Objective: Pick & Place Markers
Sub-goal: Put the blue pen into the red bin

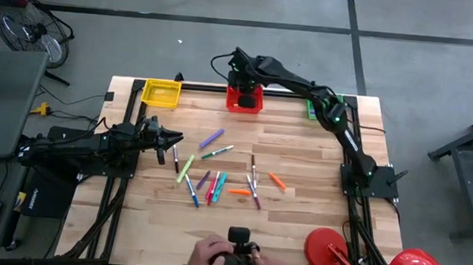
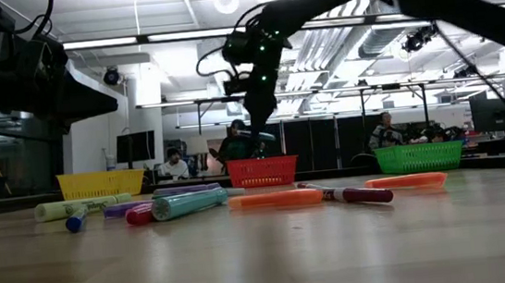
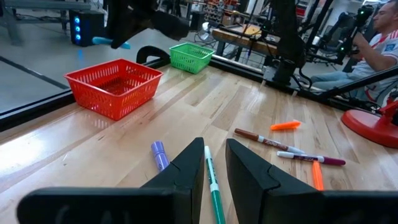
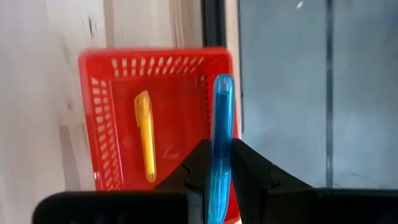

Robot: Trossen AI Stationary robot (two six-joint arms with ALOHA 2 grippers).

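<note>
Right gripper (image 4: 214, 171) pinching translucent blue marker (image 4: 221, 124) above red basket (image 4: 106, 62); yellow marker (image 4: 145, 134) inside.

Table (image 1: 302, 154): pale wood planks, smooth, satin sheen. Red basket (image 4: 106, 118): moulded plastic mesh, semi-gloss. Blue marker (image 4: 221, 143): translucent glossy plastic. Yellow marker (image 4: 146, 134): smooth plastic. Right gripper (image 4: 211, 180) fingers: matt black plastic-looking. Floor (image 1: 226, 48): grey concrete, matt.
</note>
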